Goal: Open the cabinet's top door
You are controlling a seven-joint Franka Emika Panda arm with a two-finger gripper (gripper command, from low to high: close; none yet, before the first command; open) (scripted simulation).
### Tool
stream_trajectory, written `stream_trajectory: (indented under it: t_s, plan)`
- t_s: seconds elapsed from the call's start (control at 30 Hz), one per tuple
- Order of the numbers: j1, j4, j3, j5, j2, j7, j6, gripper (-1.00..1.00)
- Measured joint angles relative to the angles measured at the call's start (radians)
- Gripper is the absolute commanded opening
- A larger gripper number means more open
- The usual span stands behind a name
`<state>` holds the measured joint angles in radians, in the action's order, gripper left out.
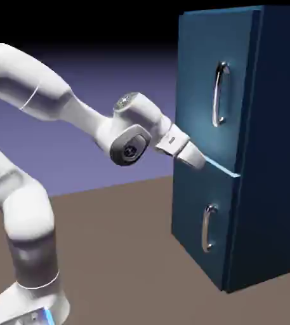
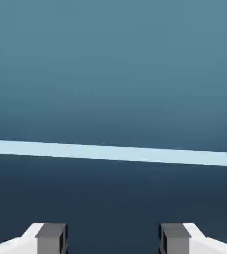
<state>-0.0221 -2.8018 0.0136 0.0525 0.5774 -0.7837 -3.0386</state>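
Top door [image 1: 201,92] upright, long axis vertical, facing the exterior view's left.

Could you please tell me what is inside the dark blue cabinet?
Nothing inside the cabinet can be seen: the top door and the bottom door both look closed and cover it. Only their outer faces and silver handles show.

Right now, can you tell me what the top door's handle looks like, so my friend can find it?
Find the tall dark blue cabinet to the right of the white arm. Its front has two doors, one above the other; look at the upper one. The handle is the upright silver bar there, longer than the one below.
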Motion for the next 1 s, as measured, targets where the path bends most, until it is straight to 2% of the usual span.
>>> stream_trajectory:
  t_s: [1.0]
  plan:
    - [-0.252, 0.203, 0.339, 1.305, 0.185, -1.061, -0.041, 0.00]
